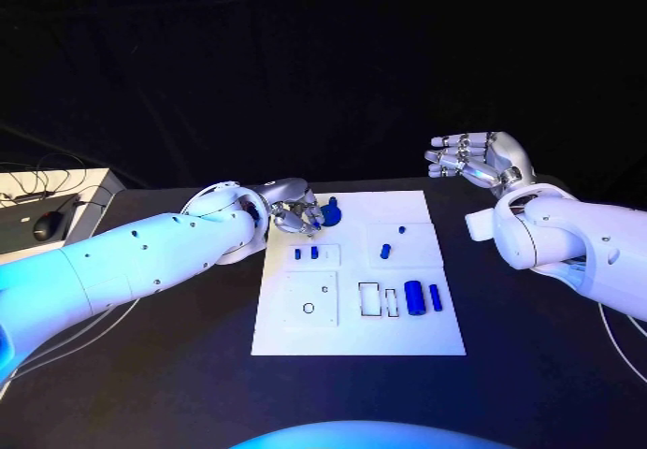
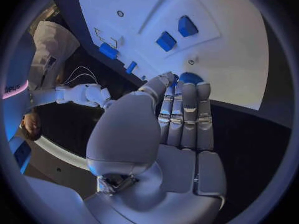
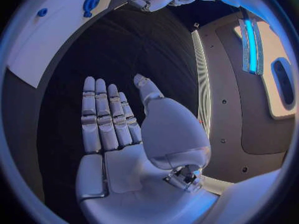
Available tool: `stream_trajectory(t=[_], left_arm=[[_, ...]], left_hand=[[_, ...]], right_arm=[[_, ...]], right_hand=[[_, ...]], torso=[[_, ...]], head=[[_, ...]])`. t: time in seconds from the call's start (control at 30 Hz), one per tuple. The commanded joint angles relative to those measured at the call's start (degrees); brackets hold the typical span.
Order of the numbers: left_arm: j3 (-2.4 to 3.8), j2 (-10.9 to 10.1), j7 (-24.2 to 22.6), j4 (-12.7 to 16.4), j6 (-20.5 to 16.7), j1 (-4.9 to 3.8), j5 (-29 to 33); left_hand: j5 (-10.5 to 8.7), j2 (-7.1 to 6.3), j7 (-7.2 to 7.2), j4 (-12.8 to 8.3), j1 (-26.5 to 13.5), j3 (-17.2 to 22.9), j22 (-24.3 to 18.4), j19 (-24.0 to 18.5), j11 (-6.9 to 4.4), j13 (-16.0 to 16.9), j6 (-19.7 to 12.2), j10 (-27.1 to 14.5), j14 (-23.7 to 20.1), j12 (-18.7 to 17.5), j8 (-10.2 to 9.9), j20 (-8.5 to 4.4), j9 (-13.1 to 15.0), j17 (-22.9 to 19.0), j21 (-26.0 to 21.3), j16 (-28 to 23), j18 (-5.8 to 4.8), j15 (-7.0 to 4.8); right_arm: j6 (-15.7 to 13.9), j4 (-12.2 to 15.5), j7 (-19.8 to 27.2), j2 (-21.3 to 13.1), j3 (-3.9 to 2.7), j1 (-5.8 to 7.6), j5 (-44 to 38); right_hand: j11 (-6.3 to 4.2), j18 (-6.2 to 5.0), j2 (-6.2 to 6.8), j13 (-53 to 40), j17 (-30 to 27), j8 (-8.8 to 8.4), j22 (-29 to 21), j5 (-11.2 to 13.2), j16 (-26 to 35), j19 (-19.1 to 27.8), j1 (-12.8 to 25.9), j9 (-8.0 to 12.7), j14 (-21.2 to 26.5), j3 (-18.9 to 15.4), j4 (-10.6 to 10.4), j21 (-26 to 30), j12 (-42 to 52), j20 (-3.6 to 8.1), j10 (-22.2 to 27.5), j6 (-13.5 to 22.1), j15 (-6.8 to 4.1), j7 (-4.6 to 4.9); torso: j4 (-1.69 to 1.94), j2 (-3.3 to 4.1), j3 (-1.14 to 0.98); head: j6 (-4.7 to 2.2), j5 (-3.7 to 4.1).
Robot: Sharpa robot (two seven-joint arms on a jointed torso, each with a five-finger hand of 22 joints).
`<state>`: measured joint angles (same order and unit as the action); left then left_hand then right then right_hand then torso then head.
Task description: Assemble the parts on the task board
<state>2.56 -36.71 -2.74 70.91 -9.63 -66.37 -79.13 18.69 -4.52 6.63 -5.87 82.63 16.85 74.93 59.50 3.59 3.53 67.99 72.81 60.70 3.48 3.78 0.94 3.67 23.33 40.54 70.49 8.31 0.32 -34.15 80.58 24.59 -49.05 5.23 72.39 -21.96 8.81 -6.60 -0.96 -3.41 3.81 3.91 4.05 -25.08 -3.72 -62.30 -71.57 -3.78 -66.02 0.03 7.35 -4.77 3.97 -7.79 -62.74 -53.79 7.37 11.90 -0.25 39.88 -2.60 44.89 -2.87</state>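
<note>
Parts are mostly loose on the task board, so most work is judged left. One blue part is touched by the left hand's fingertips. No part is held by the right hand, fingers apart, well away.

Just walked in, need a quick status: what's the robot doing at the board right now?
The left hand is at the far left corner of the white task board, with its fingers on a blue part there; whether it has actually gripped the part cannot be told. The right hand is raised off to the right of the board, fingers apart and holding nothing. Several other blue parts lie on the board untouched, and some outlined slots look unfilled, so assembly appears far from done.
</note>
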Motion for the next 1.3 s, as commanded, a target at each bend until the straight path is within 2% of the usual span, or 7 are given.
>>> stream_trajectory(t=[0.03,0.23,0.3,0.4,0.5,0.73,1.3], left_arm=[[0.04,-0.67,0.53,0.55,1.20,0.29,0.79],[0.04,-1.28,0.84,0.10,1.48,0.68,0.43],[0.04,-1.29,0.88,-0.06,1.41,0.79,0.24],[0.04,-1.17,0.92,-0.46,1.35,0.94,-0.12],[0.03,-0.98,0.94,-1.01,1.31,1.10,-0.41],[0.04,-0.47,0.84,-2.01,0.78,1.74,-0.95],[0.09,0.32,0.72,-2.44,0.66,1.93,-1.07]], left_hand=[[-0.19,-0.08,0.17,-0.27,-0.38,0.05,0.78,-0.11,0.32,0.05,0.09,-0.04,0.21,0.01,-0.25,-0.07,0.02,0.10,0.34,-0.30,0.79,-0.03],[-0.10,-0.19,0.20,-0.22,-0.44,0.05,0.75,-0.16,0.34,0.05,0.08,-0.07,0.12,0.01,-0.24,-0.04,0.03,0.11,0.31,-0.35,0.78,-0.01],[-0.10,-0.19,0.20,-0.22,-0.44,0.05,0.75,-0.16,0.34,0.05,0.08,-0.07,0.12,0.01,-0.24,-0.04,0.03,0.11,0.31,-0.35,0.78,-0.01],[-0.11,-0.24,0.19,-0.19,-0.39,0.16,0.75,-0.15,0.33,0.05,0.05,-0.04,0.15,0.02,-0.24,-0.03,0.03,0.16,0.32,-0.31,0.80,-0.01],[-0.11,-0.25,0.18,-0.16,-0.39,0.20,0.74,-0.13,0.31,0.06,0.10,-0.01,0.16,0.03,-0.23,-0.03,0.04,0.18,0.34,-0.30,0.82,-0.02],[-0.12,-0.27,0.20,-0.15,-0.33,0.28,0.75,-0.12,0.31,0.06,0.08,0.00,0.18,0.03,-0.24,-0.04,0.03,0.21,0.37,-0.29,0.83,-0.03],[-0.13,-0.30,0.23,-0.12,-0.29,0.34,0.76,-0.08,0.32,0.06,0.09,0.02,0.22,0.03,-0.24,-0.05,0.03,0.24,0.41,-0.27,0.85,-0.03]], right_arm=[[0.70,-0.01,0.73,-0.05,-0.02,-0.04,-0.01],[0.74,-0.05,0.73,0.06,-0.02,-0.07,-0.01],[0.76,-0.06,0.73,0.10,-0.02,-0.08,-0.01],[0.77,-0.07,0.74,0.14,-0.02,-0.09,-0.01],[0.78,-0.06,0.74,0.16,-0.02,-0.09,-0.01],[0.80,0.00,0.75,0.11,-0.02,-0.10,-0.01],[0.79,0.00,0.77,0.11,-0.02,-0.10,-0.01]], right_hand=[[0.06,-0.12,-0.05,0.06,-0.07,-0.36,-0.08,-0.16,0.16,0.39,-0.32,0.05,0.35,0.11,0.42,-0.31,-0.22,-0.14,0.40,0.06,0.06,0.14],[0.06,-0.12,-0.04,0.06,-0.08,-0.37,-0.08,-0.18,0.17,0.42,-0.31,0.06,0.39,0.14,0.45,-0.30,-0.22,-0.16,0.43,0.14,0.07,0.16],[0.06,-0.12,-0.04,0.06,-0.08,-0.37,-0.08,-0.18,0.17,0.42,-0.31,0.06,0.39,0.14,0.45,-0.30,-0.22,-0.16,0.43,0.14,0.07,0.16],[0.08,-0.13,-0.04,0.07,-0.07,-0.37,-0.08,-0.19,0.16,0.46,-0.30,0.06,0.44,0.17,0.49,-0.30,-0.22,-0.17,0.46,0.18,0.08,0.16],[0.08,-0.13,-0.04,0.07,-0.07,-0.37,-0.08,-0.19,0.16,0.46,-0.30,0.06,0.44,0.17,0.49,-0.30,-0.22,-0.17,0.46,0.18,0.08,0.16],[0.08,-0.13,-0.04,0.07,-0.07,-0.37,-0.08,-0.19,0.16,0.46,-0.30,0.06,0.44,0.17,0.49,-0.30,-0.22,-0.17,0.46,0.18,0.08,0.16],[0.08,-0.13,-0.08,0.06,-0.07,-0.37,-0.09,-0.25,0.17,0.53,-0.25,0.06,0.45,0.26,0.53,-0.30,-0.22,-0.20,0.47,0.17,0.09,0.16]], torso=[[0.05,0.06,0.09],[-0.09,0.14,-0.01],[-0.06,0.17,0.01],[-0.07,0.20,0.05],[-0.13,0.17,-0.04],[-0.18,0.22,-0.05],[-0.13,0.16,-0.09]], head=[[-0.03,0.00],[-0.16,-0.26],[-0.13,-0.24],[-0.04,-0.25],[0.01,-0.35],[0.06,-0.30],[0.26,-0.26]])
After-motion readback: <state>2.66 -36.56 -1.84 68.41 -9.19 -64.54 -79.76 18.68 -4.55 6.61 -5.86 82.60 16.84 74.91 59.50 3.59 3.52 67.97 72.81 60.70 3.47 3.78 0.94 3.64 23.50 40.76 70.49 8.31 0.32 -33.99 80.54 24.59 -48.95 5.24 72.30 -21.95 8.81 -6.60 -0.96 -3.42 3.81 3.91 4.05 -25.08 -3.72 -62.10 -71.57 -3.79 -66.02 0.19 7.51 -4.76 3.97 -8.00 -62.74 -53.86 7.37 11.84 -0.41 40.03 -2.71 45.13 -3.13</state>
